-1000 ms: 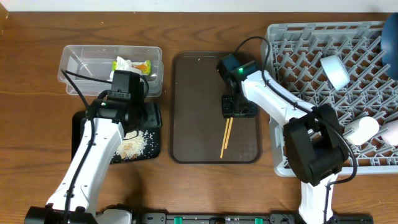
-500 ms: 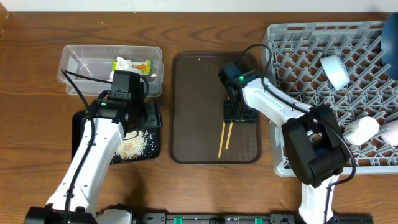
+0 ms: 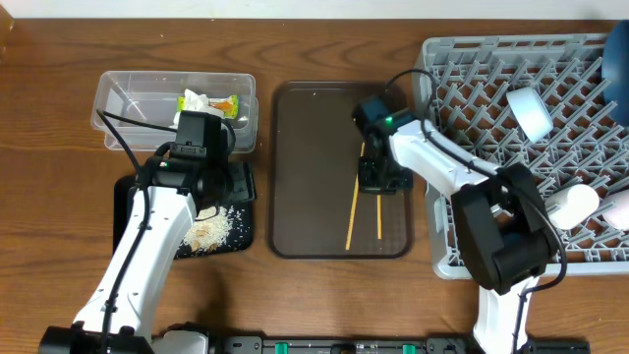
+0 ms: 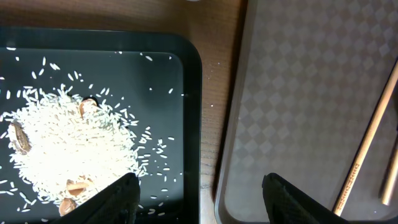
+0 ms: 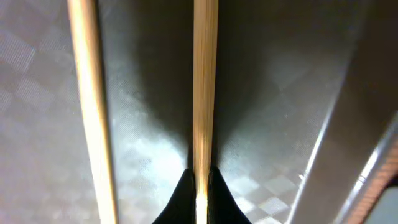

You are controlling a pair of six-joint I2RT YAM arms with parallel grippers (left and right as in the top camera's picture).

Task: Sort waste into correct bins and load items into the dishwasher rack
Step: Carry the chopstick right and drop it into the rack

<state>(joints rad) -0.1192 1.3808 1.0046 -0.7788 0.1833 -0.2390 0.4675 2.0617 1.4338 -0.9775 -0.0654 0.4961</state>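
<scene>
Right gripper [image 5: 201, 194] is clamped on a thin wooden chopstick [image 5: 205, 87], with the dark fingertips [image 5: 182, 198] pinching it from both sides at the bottom edge. The stick runs straight up the frame. Second wooden chopstick [image 5: 92, 106] lies free to the left, apart and slightly tilted. Brown diamond-textured plastic tray [image 5: 280, 81] sits beneath, rim running diagonally at right.

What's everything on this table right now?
dish rack: one, grey, right side.
cups: two, white, in rack.
plate: one, dark blue, rack's far right corner.
bowl: one, pale, rack's right edge, cropped.
serving tray: one, brown, centre.
chopsticks: two, wooden, on serving tray.
tub: one, clear, far left.
wrapper: one, yellow-green, in tub.
tissue: one wad, white, in tub.
flat tray: one, black, near left.
rice: one pile, whitish, on flat tray.
left gripper: one, black, open above flat tray's edge.
right gripper: one, black, shut on a chopstick.
</scene>
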